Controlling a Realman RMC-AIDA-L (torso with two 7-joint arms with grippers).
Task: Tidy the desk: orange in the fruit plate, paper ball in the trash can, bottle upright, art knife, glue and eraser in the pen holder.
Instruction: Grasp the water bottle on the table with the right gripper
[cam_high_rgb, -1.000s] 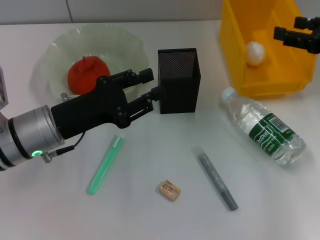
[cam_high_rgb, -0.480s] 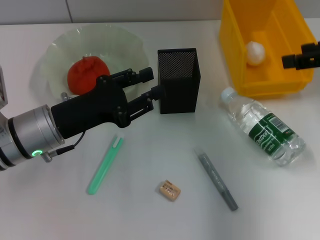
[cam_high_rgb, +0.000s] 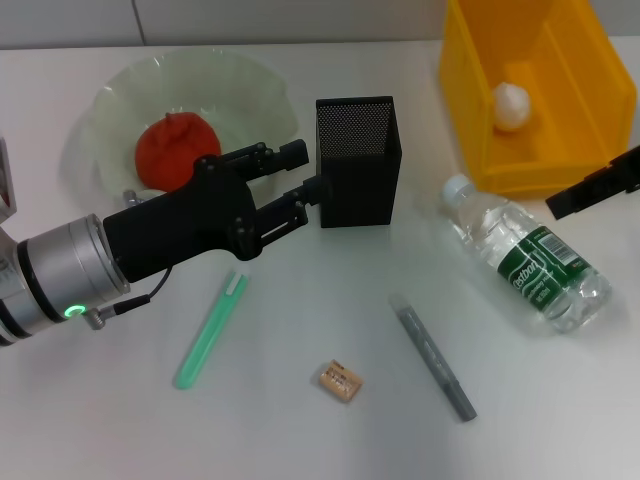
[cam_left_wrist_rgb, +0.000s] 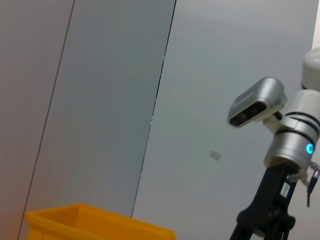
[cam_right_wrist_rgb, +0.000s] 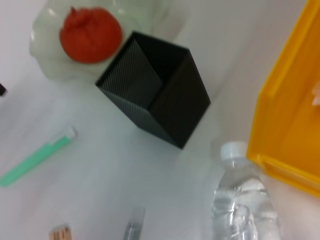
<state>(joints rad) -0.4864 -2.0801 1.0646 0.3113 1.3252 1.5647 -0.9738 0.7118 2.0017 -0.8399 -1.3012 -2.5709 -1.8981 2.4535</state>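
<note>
Viewing from the head camera: the orange (cam_high_rgb: 172, 150) sits in the fruit plate (cam_high_rgb: 245, 85) at far left, and the paper ball (cam_high_rgb: 510, 105) lies in the trash can (cam_high_rgb: 470, 110) at far right. The bottle (cam_high_rgb: 527, 265) lies on its side just near of the bin, cap toward the pen holder (cam_high_rgb: 358, 160). The glue (cam_high_rgb: 211, 331), eraser (cam_high_rgb: 340, 381) and art knife (cam_high_rgb: 435, 361) lie loose on the near table. The left gripper (cam_high_rgb: 300, 170) hovers beside the mesh cup, fingers parted and empty. The right gripper (cam_high_rgb: 600, 185) shows only partly at the right edge; its fingers are open.

Left wrist view: only a wall, the yellow bin rim (cam_left_wrist_rgb: 95, 220) and the right arm (cam_left_wrist_rgb: 272, 165) appear; no workpiece is shown.

Right wrist view: the bottle's cap (cam_right_wrist_rgb: 235, 150) lies close to the bin wall, with the pen holder nearby.

Hazards, as judged: the round bottle may roll or slip when gripped; raising it could strike the bin. The left gripper, close to the cup, could tip it.
</note>
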